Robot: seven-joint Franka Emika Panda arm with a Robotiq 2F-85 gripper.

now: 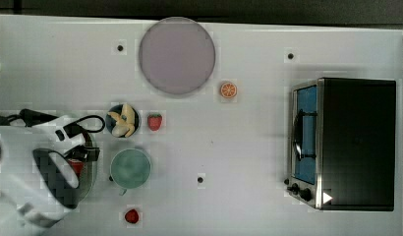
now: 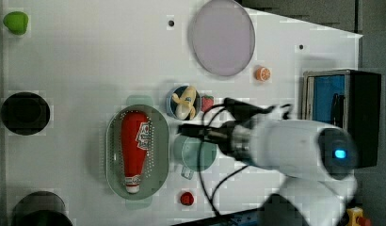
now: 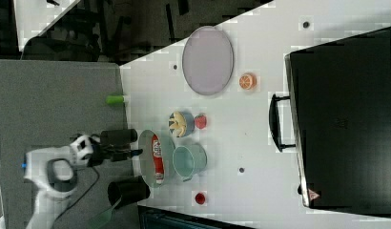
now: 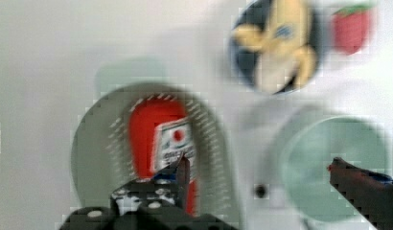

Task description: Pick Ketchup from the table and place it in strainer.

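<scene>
Left view, Ketchup [image 2: 133,148] lying in strainer [image 2: 113,155]

Ketchup [image 2: 133,149]: red, white label | strainer [image 2: 113,155]: pale green, dotted holes | cup [image 2: 194,153]: mint | plate [image 2: 222,37]: grey-lilac

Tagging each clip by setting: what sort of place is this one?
Most likely a lab tabletop staged as a toy kitchen: a white table with a toaster oven, plastic fruit such as a strawberry, and a ketchup bottle in a strainer.
</scene>
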